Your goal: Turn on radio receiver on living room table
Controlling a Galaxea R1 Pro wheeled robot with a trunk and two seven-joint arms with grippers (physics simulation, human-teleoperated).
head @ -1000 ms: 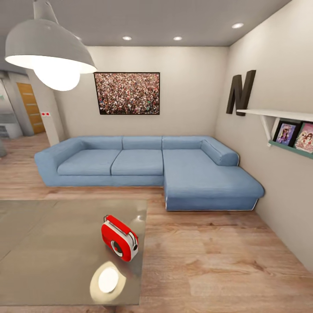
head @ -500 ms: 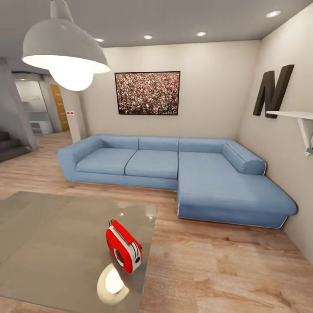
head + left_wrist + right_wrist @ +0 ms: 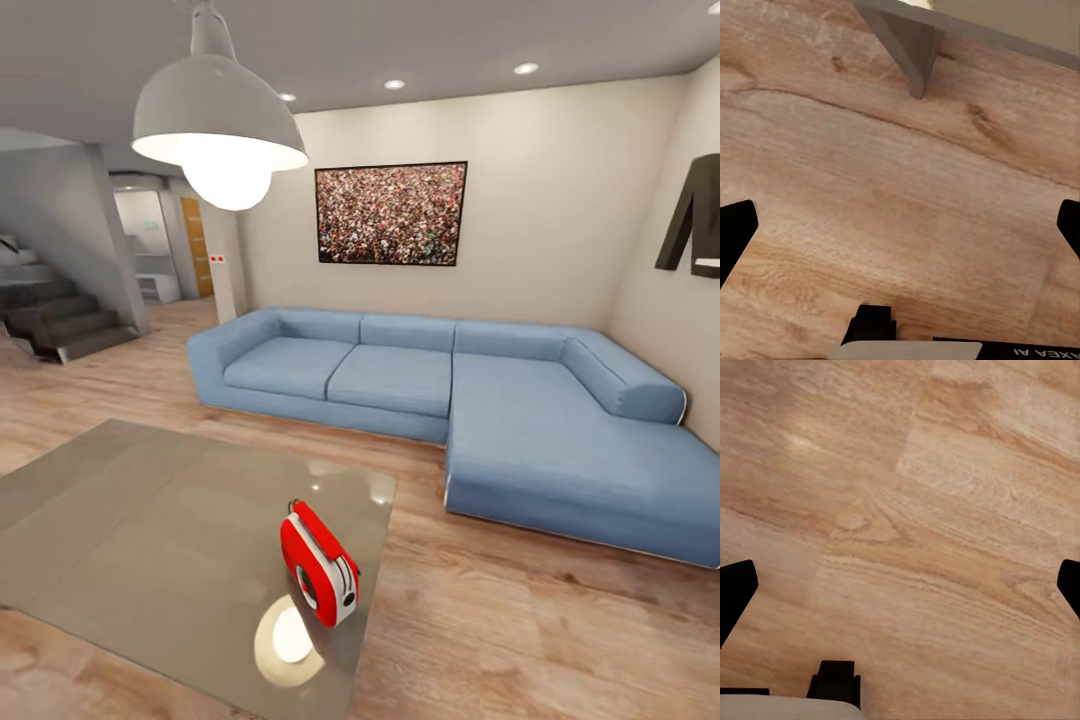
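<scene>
The small red radio receiver [image 3: 320, 564] with its white edge band stands upright near the right end of the low grey glossy table [image 3: 150, 520] in the head view, its round dial face turned toward the lower left. Behind it lies the living room with the blue sectional sofa [image 3: 450, 380]. In the left wrist view my left gripper [image 3: 900, 229] is open over the wood floor, with a grey corner of the table [image 3: 907, 37] ahead of it. My right gripper [image 3: 900, 589] is open too, over bare floorboards.
A grey dome pendant lamp [image 3: 218, 110] hangs above the table and mirrors in its surface. A framed crowd picture [image 3: 391, 213] hangs over the sofa. Dark stairs [image 3: 55, 320] rise at the far left. Light wood floor runs between the table and the sofa.
The whole head view has swung to the left, bringing the stairs into sight and carrying the shelf out of frame. The radio stands at the same spot on the table.
</scene>
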